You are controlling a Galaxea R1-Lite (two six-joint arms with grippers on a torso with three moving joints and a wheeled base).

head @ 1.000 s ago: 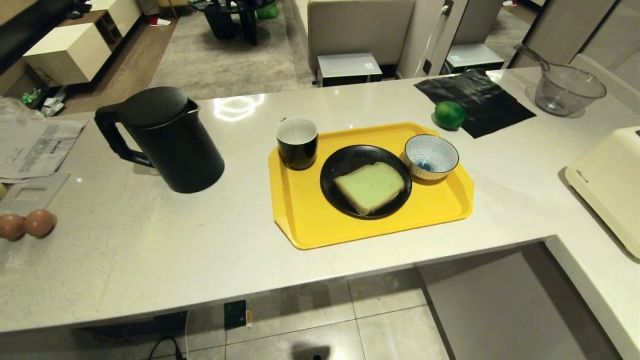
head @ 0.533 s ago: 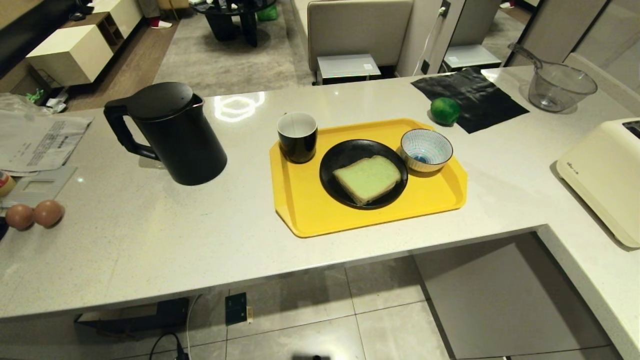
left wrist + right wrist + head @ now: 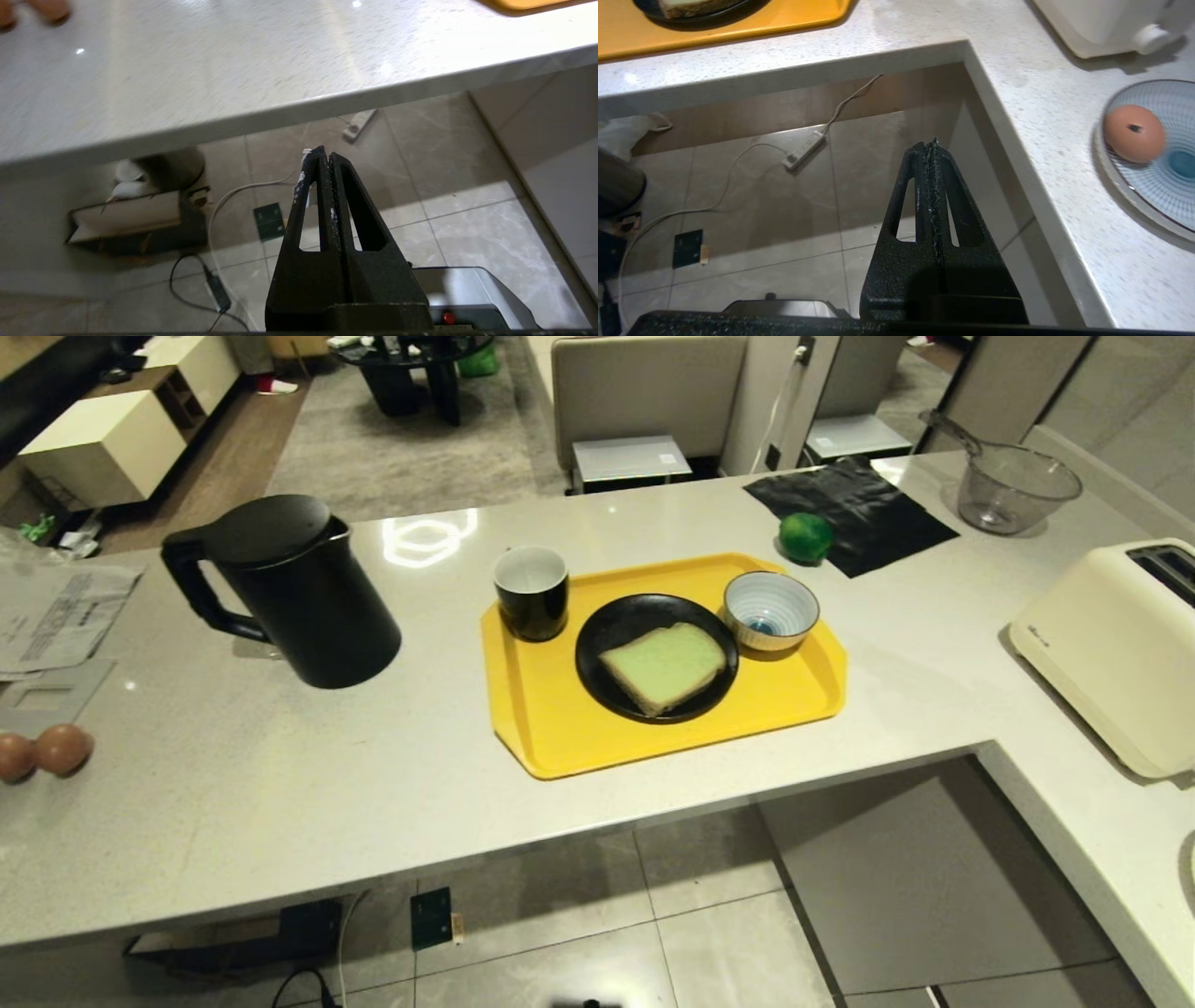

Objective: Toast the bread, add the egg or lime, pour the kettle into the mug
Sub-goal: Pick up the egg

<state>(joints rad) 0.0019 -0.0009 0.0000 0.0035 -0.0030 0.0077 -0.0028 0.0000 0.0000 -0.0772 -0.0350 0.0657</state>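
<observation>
- While my two arms hang parked below the counter's [image 3: 280, 803] edge, over the tiled floor, the left gripper [image 3: 324, 156] has its fingers pressed together on nothing, and the right gripper [image 3: 931, 144] is likewise closed and empty.
- On the counter I see the yellow tray [image 3: 560, 737] carrying the mug [image 3: 530, 592] at its far left corner, a black plate [image 3: 607, 625] in the middle and a small striped bowl [image 3: 771, 610] at its far right.
- The bread [image 3: 663, 665] lies flat on the black plate.
- The kettle [image 3: 289, 593] stands upright left of the tray, lid shut, handle pointing left.
- The lime [image 3: 805, 537] sits beyond the tray, touching a black cloth's [image 3: 859, 513] edge.
- The cream toaster [image 3: 1111, 644] stands on the right-hand counter wing.
- The egg [image 3: 1133, 133] rests in a blue-striped dish [image 3: 1157, 205] near my right arm.
- Two brown eggs [image 3: 42, 751] lie at the far left.
</observation>
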